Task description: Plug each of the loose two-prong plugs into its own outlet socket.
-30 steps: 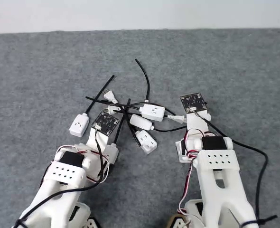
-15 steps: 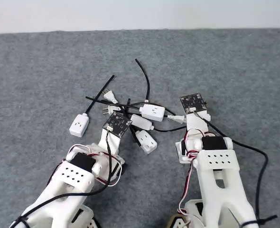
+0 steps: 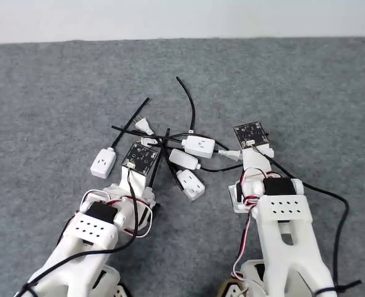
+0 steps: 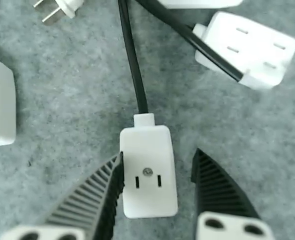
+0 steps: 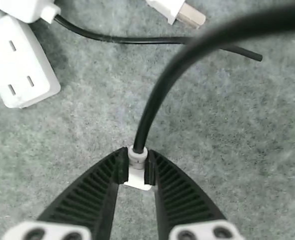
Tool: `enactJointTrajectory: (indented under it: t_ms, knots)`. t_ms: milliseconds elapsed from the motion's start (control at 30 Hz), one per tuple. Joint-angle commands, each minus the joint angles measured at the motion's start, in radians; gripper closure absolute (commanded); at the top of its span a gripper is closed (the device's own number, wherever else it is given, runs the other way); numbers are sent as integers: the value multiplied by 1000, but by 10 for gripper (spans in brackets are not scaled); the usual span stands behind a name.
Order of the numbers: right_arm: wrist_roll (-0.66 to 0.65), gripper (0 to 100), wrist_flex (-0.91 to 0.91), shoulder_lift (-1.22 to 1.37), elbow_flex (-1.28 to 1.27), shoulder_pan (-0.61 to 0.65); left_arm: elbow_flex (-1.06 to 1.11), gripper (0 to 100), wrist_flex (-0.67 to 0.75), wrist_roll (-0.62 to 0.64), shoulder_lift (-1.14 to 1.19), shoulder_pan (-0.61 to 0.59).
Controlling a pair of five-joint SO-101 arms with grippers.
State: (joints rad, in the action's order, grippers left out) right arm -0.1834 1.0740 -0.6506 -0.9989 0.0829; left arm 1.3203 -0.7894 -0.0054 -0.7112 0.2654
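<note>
Two claws, two jobs: the left claw stands apart astride a white socket, whose long axis and cord run straight away from it. The right claw is clamped on what seems a small plug, well off to that socket's right.

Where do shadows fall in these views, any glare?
High view: even light, a faint shadow under the left arm. Left wrist view: soft shadow beside the outlet socket between the open fingers. Right wrist view: darker shadow beside the white outlet block; no glare.
</note>
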Motion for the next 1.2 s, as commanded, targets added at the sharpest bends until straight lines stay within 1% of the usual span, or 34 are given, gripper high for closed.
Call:
enactJointTrajectory:
  t_ms: [0, 133, 233, 367, 633, 833, 1033, 1167]
  knots:
    - [-8, 990, 13, -33, 9, 8, -15, 794, -32, 11, -8, 35]
    - [-11, 990, 12, -33, 9, 8, -16, 794, -43, 12, -9, 87]
    - [-12, 990, 12, -33, 9, 8, -18, 794, -41, 40, -9, 92]
    - [-14, 990, 8, -33, 9, 8, -19, 793, -41, 46, -9, 92]
    - [-15, 990, 7, -33, 9, 2, -97, 794, -48, 54, -9, 95]
    - [-15, 990, 7, -33, 9, 2, -73, 794, -66, 54, -8, 101]
    - [-15, 990, 13, -33, 12, 2, -24, 794, -91, 55, -8, 169]
    - [-15, 990, 13, -33, 12, 2, -22, 792, -91, 104, -8, 180]
